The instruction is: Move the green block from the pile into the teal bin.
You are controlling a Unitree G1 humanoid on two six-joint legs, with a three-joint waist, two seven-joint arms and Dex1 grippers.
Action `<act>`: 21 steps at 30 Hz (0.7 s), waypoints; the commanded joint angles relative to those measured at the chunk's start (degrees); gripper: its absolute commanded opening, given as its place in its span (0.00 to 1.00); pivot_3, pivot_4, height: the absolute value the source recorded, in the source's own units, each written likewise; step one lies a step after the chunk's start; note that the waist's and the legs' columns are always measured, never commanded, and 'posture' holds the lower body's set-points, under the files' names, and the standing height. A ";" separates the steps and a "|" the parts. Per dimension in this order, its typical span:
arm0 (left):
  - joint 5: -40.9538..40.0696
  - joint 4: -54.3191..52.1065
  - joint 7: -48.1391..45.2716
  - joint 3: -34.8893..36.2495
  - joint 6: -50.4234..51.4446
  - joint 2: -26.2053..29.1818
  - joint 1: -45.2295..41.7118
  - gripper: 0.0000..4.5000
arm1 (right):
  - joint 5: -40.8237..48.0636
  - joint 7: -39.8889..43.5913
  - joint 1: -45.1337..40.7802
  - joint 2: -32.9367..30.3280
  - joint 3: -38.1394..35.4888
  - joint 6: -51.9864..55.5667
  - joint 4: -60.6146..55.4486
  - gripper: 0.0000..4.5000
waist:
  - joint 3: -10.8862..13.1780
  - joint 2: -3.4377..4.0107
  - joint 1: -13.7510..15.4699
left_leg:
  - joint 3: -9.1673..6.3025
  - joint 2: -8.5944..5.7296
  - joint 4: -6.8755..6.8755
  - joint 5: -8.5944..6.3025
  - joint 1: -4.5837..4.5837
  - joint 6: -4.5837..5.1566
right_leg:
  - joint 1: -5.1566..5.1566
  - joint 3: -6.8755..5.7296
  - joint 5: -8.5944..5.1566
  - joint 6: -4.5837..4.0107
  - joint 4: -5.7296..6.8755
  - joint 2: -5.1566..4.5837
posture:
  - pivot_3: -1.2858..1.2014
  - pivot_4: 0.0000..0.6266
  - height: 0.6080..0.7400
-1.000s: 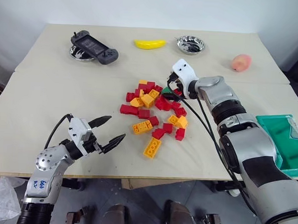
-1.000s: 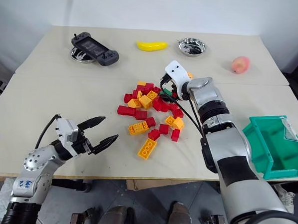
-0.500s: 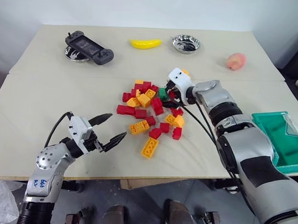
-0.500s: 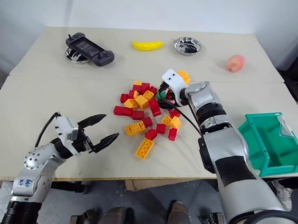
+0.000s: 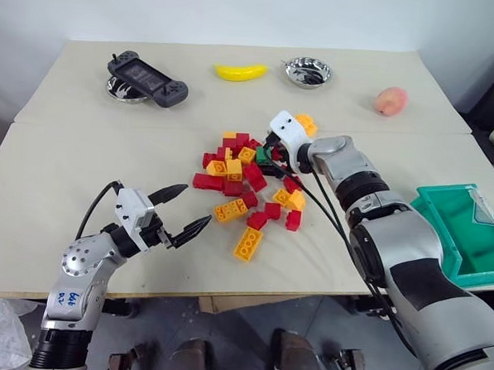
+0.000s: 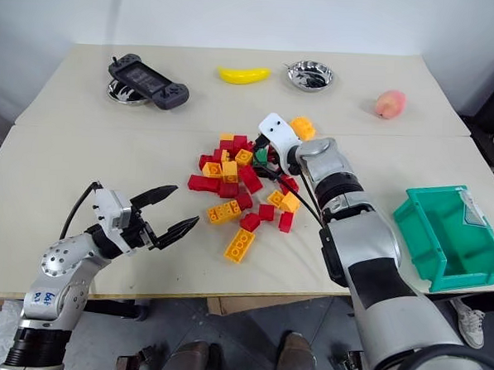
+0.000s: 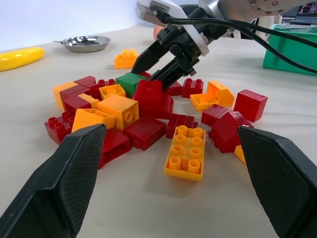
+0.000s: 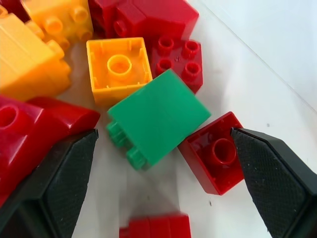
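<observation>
Fingers of your right gripper (image 8: pixel 158 163) stand spread wide, straddling the green block (image 8: pixel 157 116) without touching it, ready to close. Your left gripper (image 6: pixel 169 207) waits open and empty, well short of the pile, out of the way. Taking the pile (image 5: pixel 251 189) as landmark: the worktop (image 5: pixel 82 160) carries it at its middle; the teal bin (image 6: pixel 447 237) sits well to its right, awaiting the drop; the green block lies tipped on its side at the pile's far edge, hemmed by red bricks (image 8: pixel 215 153), so you'd want a clean pinch.

Right gripper (image 5: pixel 268 150) over the pile (image 5: pixel 249 185), green block (image 5: pixel 263 155) beneath, teal bin (image 5: pixel 468 236) far right
</observation>
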 commanded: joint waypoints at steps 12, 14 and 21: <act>-0.35 -1.93 0.79 0.89 -0.09 -0.02 1.10 1.00 | -0.18 1.62 -0.68 0.19 -0.81 -7.32 -2.22 0.48 | 0.00 0.00 0.00 | 0.00 0.00 0.02 0.00 0.00 0.00 | 0.01 0.00 0.00 0.00 0.00 0.00 | 0.52 0.24 1.00; -0.33 -2.10 0.94 0.78 -0.06 -0.07 1.25 1.00 | 0.02 1.91 -0.69 -0.09 -1.07 -7.44 -2.27 0.48 | 0.00 0.00 0.00 | -0.01 0.00 0.01 0.00 0.00 0.00 | 0.01 0.00 0.00 0.00 0.00 0.00 | 0.52 0.24 1.00; -0.60 -2.09 0.80 0.53 0.27 0.08 1.30 1.00 | 0.22 1.87 -0.35 -0.87 -1.48 -6.39 -1.85 0.48 | 0.00 0.00 0.04 | 0.00 0.00 0.02 0.00 0.00 0.00 | 0.01 0.01 0.00 0.00 0.01 0.00 | 0.52 0.24 1.00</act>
